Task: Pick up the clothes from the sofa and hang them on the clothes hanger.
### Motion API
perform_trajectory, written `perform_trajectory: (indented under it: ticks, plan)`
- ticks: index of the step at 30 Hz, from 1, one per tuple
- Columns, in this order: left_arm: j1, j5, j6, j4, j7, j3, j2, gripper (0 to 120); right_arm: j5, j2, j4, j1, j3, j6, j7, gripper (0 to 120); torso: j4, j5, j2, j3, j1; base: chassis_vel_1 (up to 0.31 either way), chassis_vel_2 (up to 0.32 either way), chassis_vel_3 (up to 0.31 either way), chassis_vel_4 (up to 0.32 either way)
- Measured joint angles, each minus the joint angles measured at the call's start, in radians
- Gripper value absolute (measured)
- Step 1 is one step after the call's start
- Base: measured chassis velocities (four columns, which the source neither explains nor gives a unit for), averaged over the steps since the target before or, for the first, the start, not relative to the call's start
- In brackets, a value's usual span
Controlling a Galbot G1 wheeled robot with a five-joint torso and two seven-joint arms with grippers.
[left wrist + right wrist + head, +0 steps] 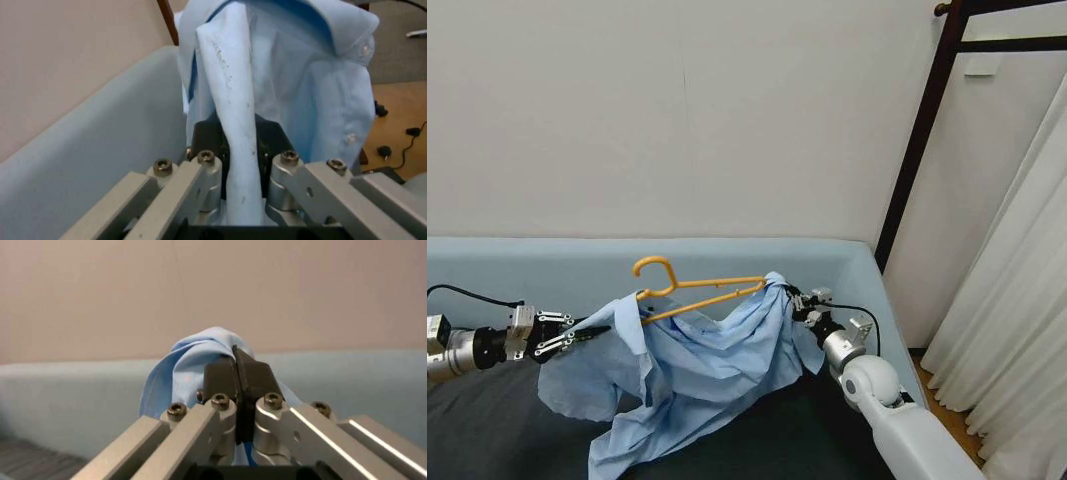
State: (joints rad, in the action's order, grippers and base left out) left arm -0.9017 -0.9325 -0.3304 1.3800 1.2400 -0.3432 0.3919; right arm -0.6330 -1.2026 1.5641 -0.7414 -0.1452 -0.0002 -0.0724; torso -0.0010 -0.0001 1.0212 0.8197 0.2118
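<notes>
The shirt (pixel 697 365) is soft, light and floppy, so it is best held at its thick edges. It hangs over the sofa (pixel 527 268) with the hanger (pixel 689 285) stuck in its top. The left gripper (pixel 599 328) pinches one side tight and the right gripper (pixel 793 298) pinches the other.
</notes>
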Motion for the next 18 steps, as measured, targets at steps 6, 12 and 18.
perform_trajectory:
  ticks: [6,12,18]
  plan:
    - [0.094,0.028,0.0,-0.063,0.016,0.071,0.022,7,0.006,0.001,0.029,0.013,-0.019,0.049,0.019,0,-0.0001,0.0,0.0,0.0,0.0,0.0,0.0,0.0,0.0]
    - [0.232,0.07,-0.004,-0.127,0.047,0.18,0.063,7,0.018,0.003,0.077,0.008,-0.024,0.114,0.018,0,-0.0001,-0.0001,0.0,0.0,0.0,0.0,0.0,0.0,0.0]
    - [0.339,0.079,-0.001,-0.166,0.07,0.273,0.09,7,0.052,0.003,0.088,0.008,-0.023,0.168,0.02,0,-0.0004,0.0,0.0,0.0,0.0,0.0,0.0,0.0,0.0]
